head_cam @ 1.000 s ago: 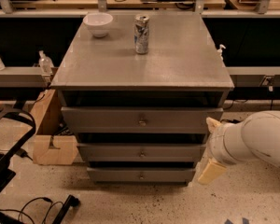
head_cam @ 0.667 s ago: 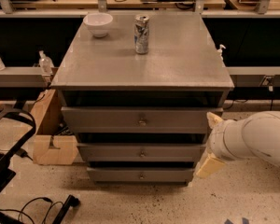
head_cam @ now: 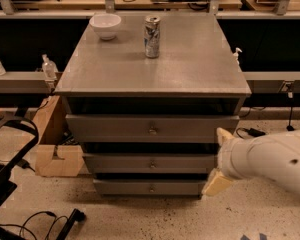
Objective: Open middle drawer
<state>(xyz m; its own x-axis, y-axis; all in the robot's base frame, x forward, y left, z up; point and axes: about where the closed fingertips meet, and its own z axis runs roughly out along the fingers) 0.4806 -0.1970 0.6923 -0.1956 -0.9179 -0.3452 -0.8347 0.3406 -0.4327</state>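
The middle drawer (head_cam: 115, 163) is the mid-sized grey front of three in the grey cabinet (head_cam: 150, 64), with a small round metal knob (head_cam: 152, 164) at its centre. It sits pushed in, between the taller top drawer (head_cam: 105, 128) and the slim bottom drawer (head_cam: 120, 187). My gripper (head_cam: 218, 159) is at the right end of the drawer fronts, on the white arm (head_cam: 270, 159) coming in from the right. It is open and empty, with one cream finger (head_cam: 223, 135) up by the top drawer and the other near the bottom drawer.
A white bowl (head_cam: 105, 25) and a drink can (head_cam: 151, 29) stand on the cabinet top. A wooden box (head_cam: 52, 151) sits at the cabinet's left. A black frame (head_cam: 5, 164) and cables (head_cam: 50, 221) lie on the floor at the left. A shelf rail (head_cam: 20, 81) runs behind.
The arm and gripper have shifted slightly left, closer to the right end of the drawer fronts. The drawers have not moved.
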